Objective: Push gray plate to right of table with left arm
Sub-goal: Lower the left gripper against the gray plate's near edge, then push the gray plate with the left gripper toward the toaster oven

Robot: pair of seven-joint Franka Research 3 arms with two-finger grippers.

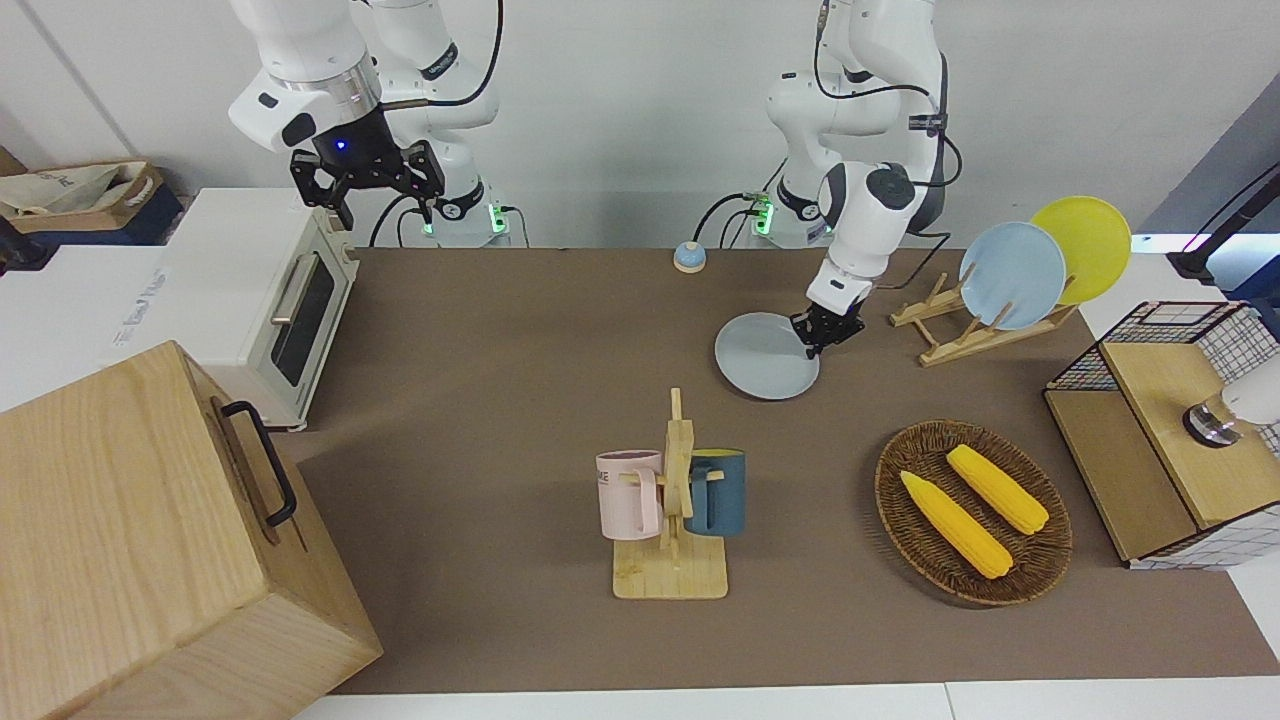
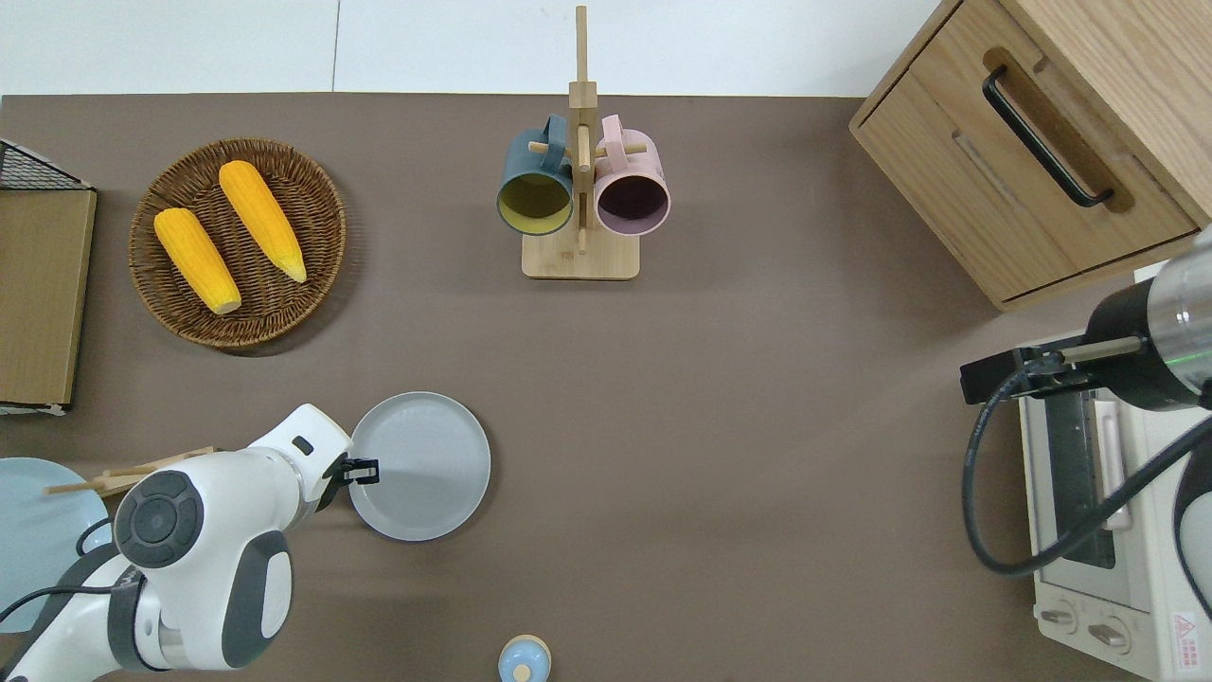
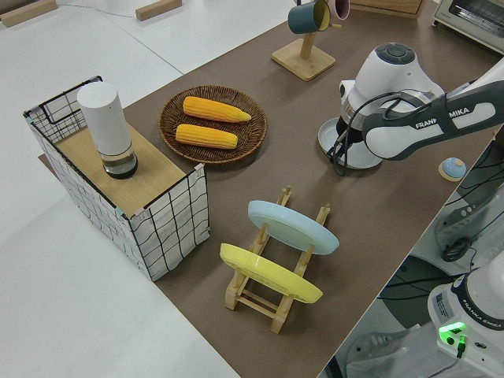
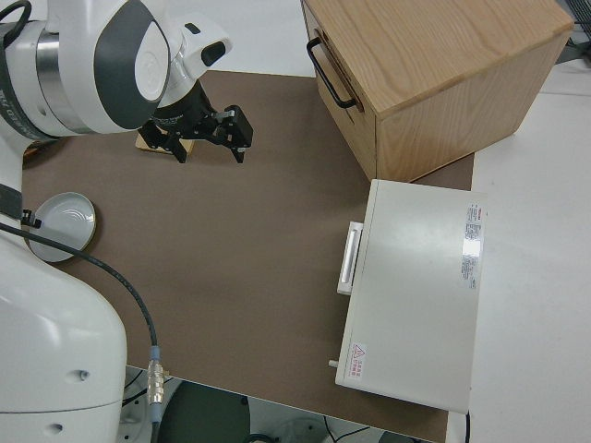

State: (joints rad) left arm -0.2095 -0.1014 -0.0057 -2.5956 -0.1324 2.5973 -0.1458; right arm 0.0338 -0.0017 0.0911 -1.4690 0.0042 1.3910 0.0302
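The round, pale gray-blue plate (image 2: 421,466) is lying flat on the long brown-topped table (image 2: 757,426), toward the left arm's end, nearer to the robots than the oval woven basket (image 2: 237,242) carrying two yellow corn cobs (image 2: 196,247). The left arm's black two-finger gripper (image 2: 363,466) is sitting low at the plate's rim on the left arm's side, fingers drawn close together, touching the edge. The wooden mug stand (image 2: 579,189) with its dark blue and pink mugs is standing farther from the robots, well apart. The right arm is parked, its gripper (image 1: 382,197) hanging with fingers spread wide.
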